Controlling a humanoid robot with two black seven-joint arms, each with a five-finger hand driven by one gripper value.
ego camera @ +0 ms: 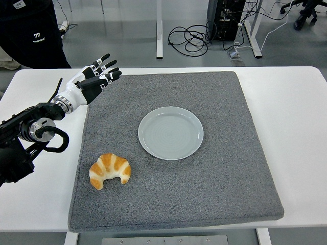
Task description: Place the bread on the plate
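Note:
A golden croissant lies on the grey mat near its front left corner. A pale round plate sits empty at the mat's middle, up and right of the croissant. My left hand is raised over the mat's far left corner, fingers spread and holding nothing, well behind the croissant. My right arm is out of view.
A person in dark clothes stands behind the table's far left corner. The white table shows bare around the mat. Cables and desk legs lie on the floor beyond.

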